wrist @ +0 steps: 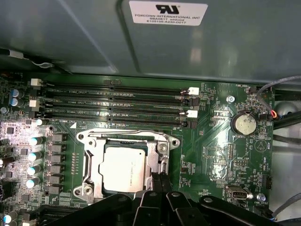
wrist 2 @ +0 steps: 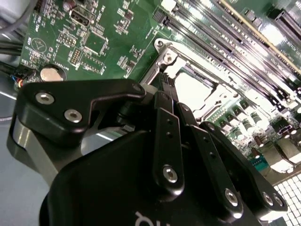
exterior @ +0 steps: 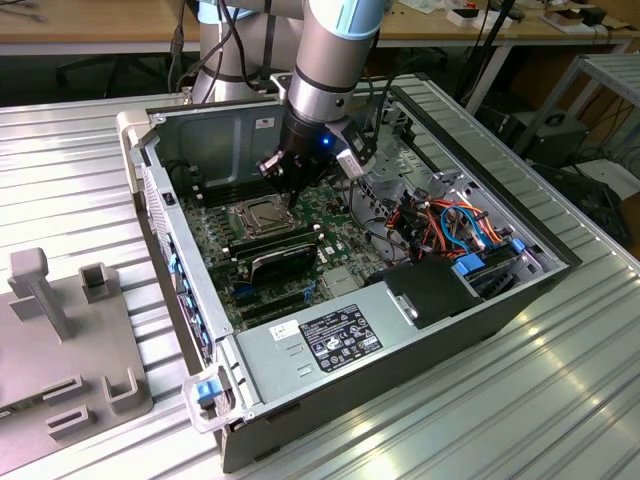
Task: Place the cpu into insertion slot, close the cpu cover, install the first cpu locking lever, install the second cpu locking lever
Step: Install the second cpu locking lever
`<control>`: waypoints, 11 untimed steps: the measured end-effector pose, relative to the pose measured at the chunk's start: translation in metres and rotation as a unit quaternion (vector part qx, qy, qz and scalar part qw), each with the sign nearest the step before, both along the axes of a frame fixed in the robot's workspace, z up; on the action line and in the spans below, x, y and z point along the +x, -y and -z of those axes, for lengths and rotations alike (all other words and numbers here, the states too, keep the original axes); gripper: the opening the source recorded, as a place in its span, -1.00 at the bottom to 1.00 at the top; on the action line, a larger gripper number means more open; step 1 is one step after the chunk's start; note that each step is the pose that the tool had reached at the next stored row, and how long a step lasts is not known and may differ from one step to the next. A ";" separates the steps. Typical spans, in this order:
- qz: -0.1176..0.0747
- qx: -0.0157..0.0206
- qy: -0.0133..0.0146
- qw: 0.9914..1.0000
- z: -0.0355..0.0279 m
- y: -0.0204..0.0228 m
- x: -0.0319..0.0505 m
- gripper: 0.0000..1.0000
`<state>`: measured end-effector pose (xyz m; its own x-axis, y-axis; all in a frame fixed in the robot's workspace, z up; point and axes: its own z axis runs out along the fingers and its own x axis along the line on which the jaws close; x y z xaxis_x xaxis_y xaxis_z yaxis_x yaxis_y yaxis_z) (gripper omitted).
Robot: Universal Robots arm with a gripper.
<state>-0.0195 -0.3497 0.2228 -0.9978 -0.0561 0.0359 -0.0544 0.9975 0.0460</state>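
The chip (wrist: 123, 168) already lies flat in the socket (wrist: 92, 162) on the green board (wrist: 221, 155), so the first step looks done. In the first wrist view the metal cover (wrist: 127, 137) frames the chip on all sides and appears to be folded down over it, its silver top showing through the square window. Whether either locking lever is hooked home cannot be told; the lever work seems to be what remains.

The end effector (wrist: 160, 178) hangs just beside the socket's edge, its two slim fingers (wrist 2: 170, 89) pressed together with nothing between them. In the exterior view the end effector (exterior: 287, 192) reaches down into the open computer case (exterior: 330, 345), which sits on the ribbed tabletop (exterior: 520, 400), right above the socket (exterior: 258, 214).
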 end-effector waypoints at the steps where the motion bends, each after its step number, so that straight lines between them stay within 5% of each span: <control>1: 0.000 0.000 0.000 1.000 0.0000 0.0000 0.0000 -0.79; 7: 0.000 0.000 0.000 1.000 -0.0006 0.0004 0.0000 -0.79; 11: 0.000 -0.001 0.000 1.000 -0.0074 0.0010 0.0001 -0.79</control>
<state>-0.0195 -0.3507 0.2302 -0.9978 -0.0560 0.0361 -0.0544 0.9976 0.0431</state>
